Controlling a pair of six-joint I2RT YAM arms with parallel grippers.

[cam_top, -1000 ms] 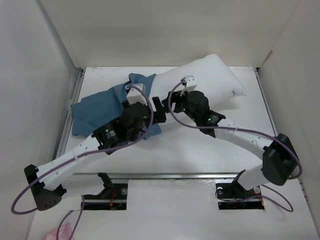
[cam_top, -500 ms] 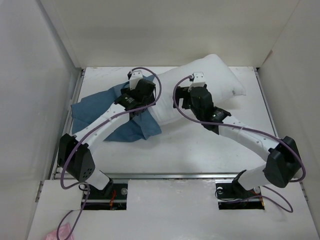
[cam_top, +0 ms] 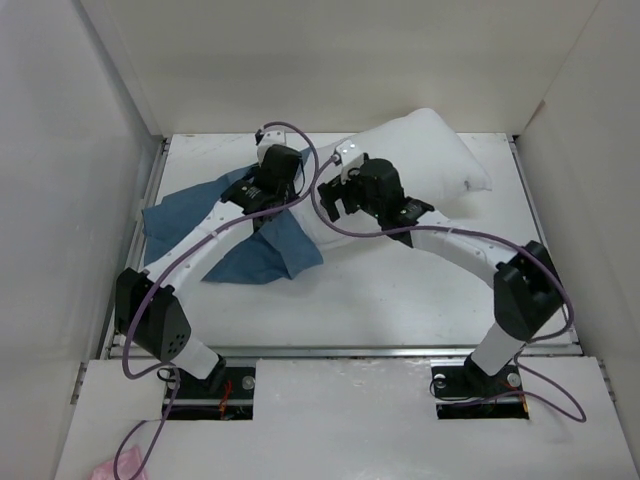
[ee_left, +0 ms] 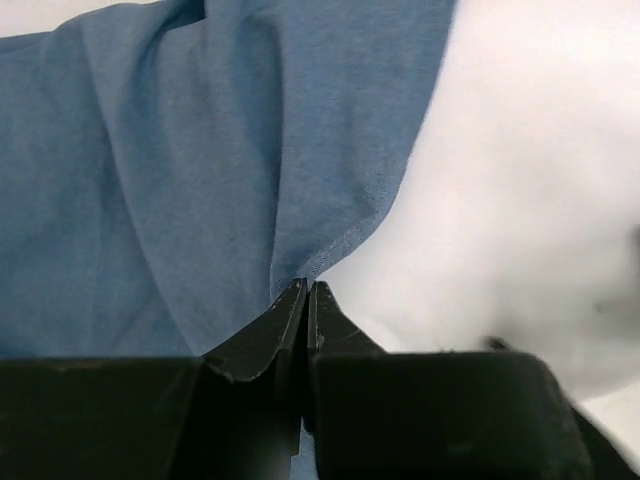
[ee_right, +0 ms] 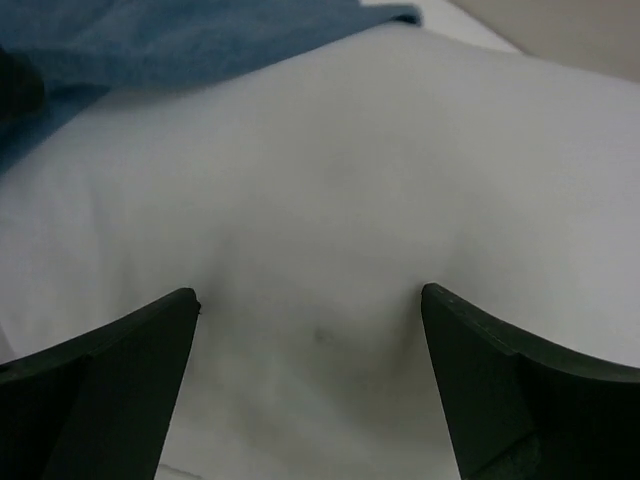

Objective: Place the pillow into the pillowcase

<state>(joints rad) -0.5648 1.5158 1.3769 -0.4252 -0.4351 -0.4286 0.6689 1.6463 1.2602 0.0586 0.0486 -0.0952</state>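
Note:
The white pillow (cam_top: 430,160) lies slanted across the back right of the table, its left end under the mouth of the blue pillowcase (cam_top: 200,215), which spreads flat to the left. My left gripper (cam_top: 283,200) is shut on the pillowcase hem (ee_left: 345,235), right where the blue cloth meets the pillow (ee_left: 520,200); folds of cloth run into the closed tips (ee_left: 307,287). My right gripper (cam_top: 333,195) is open, its two fingers straddling the pillow's surface (ee_right: 330,180) with nothing pinched. The pillowcase edge (ee_right: 200,40) shows just beyond.
White walls box the table in on the left, back and right. A metal rail (cam_top: 350,350) runs along the front edge by the arm bases. Purple cables (cam_top: 330,215) loop off both wrists above the cloth.
My left gripper has gone from open to shut at the pillowcase hem. The right gripper has opened wider and moved left along the pillow toward the pillowcase mouth.

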